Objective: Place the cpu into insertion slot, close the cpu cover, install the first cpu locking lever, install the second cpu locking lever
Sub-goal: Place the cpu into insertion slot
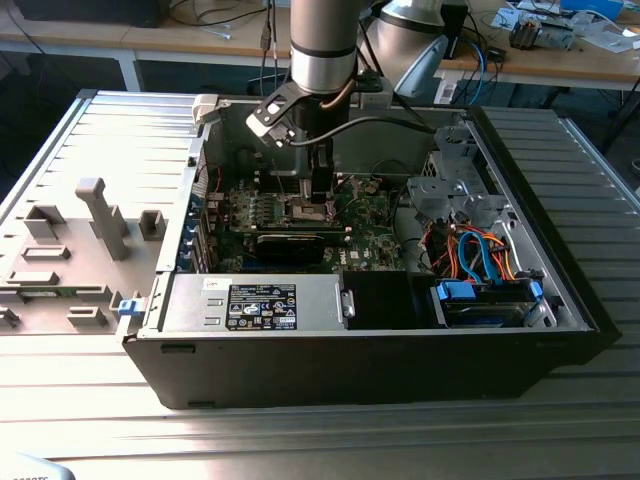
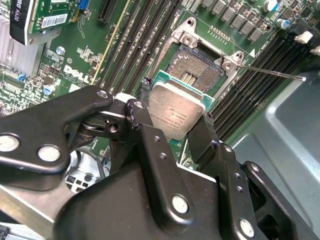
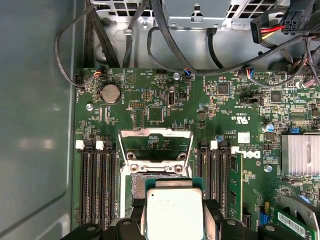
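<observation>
Robotics laboratory or electronics workshop. Evidence: an opened computer case [image 1: 380,365] on a ribbed metal surface [image 1: 300,440], an industrial robot arm [image 1: 324,50] above it, wooden surfaces [image 1: 590,62] at the far side carrying cables [image 1: 215,12] and parts [image 1: 540,32].

Arm [image 1: 322,45]: silver-grey cylinder, dark ring near its end. White bracket [image 1: 272,108] at wrist. Black cable [image 1: 400,122] loops off it. Gripper [image 2: 176,107]: matte black link plates, round silver screws [image 2: 180,203], two black fingers [image 2: 136,112].

Arm [image 1: 323,45] upright; claw [image 2: 172,116] straight down, both fingers [image 2: 152,145] tight on opposite edges of the cpu [image 2: 180,110]
</observation>
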Tool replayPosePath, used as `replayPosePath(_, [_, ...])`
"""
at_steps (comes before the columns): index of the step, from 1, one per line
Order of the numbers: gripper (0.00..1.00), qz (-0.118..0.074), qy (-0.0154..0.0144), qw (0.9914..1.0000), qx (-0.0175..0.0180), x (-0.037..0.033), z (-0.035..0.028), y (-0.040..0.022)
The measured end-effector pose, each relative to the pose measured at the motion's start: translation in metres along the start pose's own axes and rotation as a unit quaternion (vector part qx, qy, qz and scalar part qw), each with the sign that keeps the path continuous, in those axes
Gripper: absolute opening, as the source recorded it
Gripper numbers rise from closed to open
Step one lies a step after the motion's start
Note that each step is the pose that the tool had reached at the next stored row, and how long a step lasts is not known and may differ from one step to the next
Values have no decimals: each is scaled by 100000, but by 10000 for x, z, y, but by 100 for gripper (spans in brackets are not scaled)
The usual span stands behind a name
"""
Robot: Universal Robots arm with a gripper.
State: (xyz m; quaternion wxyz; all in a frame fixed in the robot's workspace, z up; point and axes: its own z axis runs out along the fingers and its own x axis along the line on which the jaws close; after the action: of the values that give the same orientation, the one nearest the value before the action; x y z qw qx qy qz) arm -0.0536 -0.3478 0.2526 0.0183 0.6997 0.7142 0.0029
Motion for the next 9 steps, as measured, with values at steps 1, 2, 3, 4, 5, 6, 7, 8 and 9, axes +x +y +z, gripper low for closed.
replayPosePath(1, [55,2,3,100000,2,0,2,-1])
replayPosePath(2, [55,4,2,100000,1,0,4,-3])
replayPosePath(3, [55,4,2,100000,2,0,6,-3])
replayPosePath(4, [55,-2,1,100000,3,0,7,-4])
replayPosePath(5, [55,-1,-2,100000,5,0,9,-4])
replayPosePath(6, [55,3,5,100000,2,0,11,-5])
replayPosePath(7, [55,1,5,100000,0,1,15,-5])
replayPosePath(8, [55,-1,2,100000,1,0,18,-5])
replayPosePath(9, [55,1,2,100000,3,1,29,-6])
